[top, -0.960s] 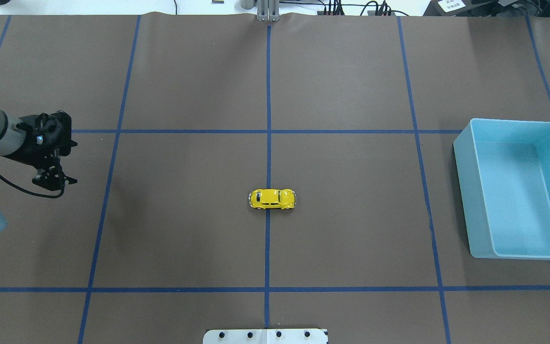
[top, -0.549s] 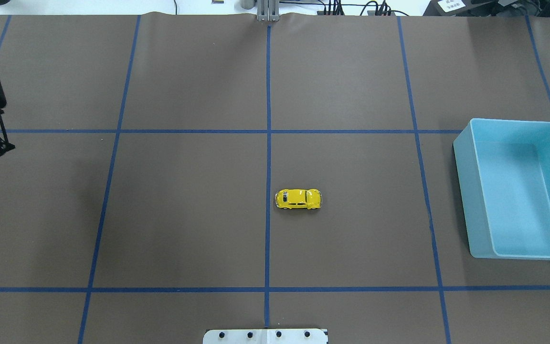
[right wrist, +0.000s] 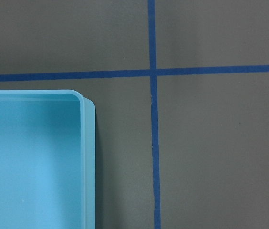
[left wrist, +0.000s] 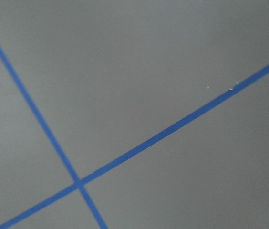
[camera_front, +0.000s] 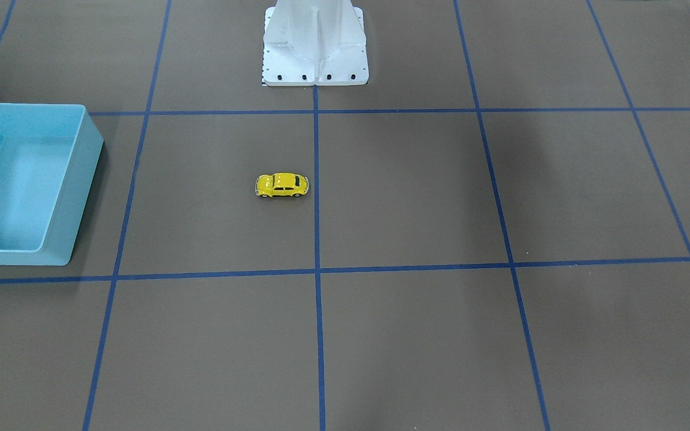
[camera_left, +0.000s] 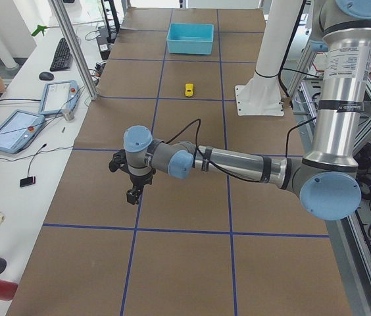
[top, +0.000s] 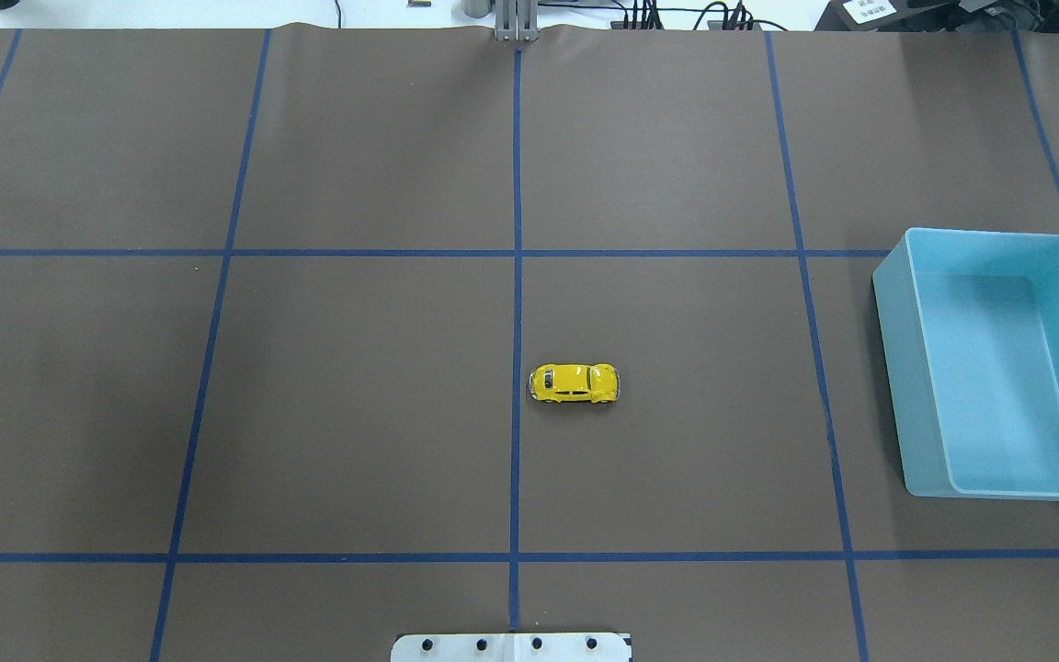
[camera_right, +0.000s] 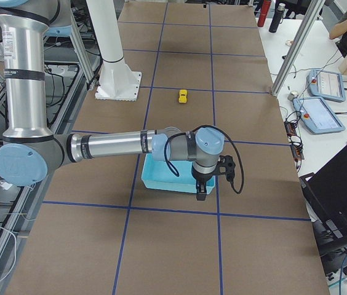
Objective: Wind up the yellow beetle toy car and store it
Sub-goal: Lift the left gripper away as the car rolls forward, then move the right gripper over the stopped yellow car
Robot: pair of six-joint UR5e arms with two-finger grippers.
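Wheels down on the brown paper-covered counter point(top: 355, 432): the tiny glossy yellow beetle toy car point(top: 574, 382), with its rounded body and dark windows. In the overhead view it lies crosswise, just right of the centre blue tape line point(top: 516, 303), close but not touching. The white robot pedestal point(camera_front: 315, 42) stands on that same line at the robot's edge, and the car sits out in front of it.

The open rectangular light-blue plastic bin point(top: 906, 368) is at the overhead's right edge, roughly level with the car and well apart from it.

The left hand point(camera_left: 131, 197) hangs fingers-down over the counter at the robot's far left end, well apart from the car. Its wrist camera gives me only brown paper and a tape crossing. The front view catches just a black sliver of it at the frame edge. I can't tell whether its fingers are apart or together.

The right hand point(camera_right: 200, 195) is also fingers-down, over the counter just beside a bin corner on the side away from the car. Its wrist camera shows that rounded bin corner with a tape crossing next to it. I only see this hand from the side camera, so I can't tell whether its fingers are apart or together either.
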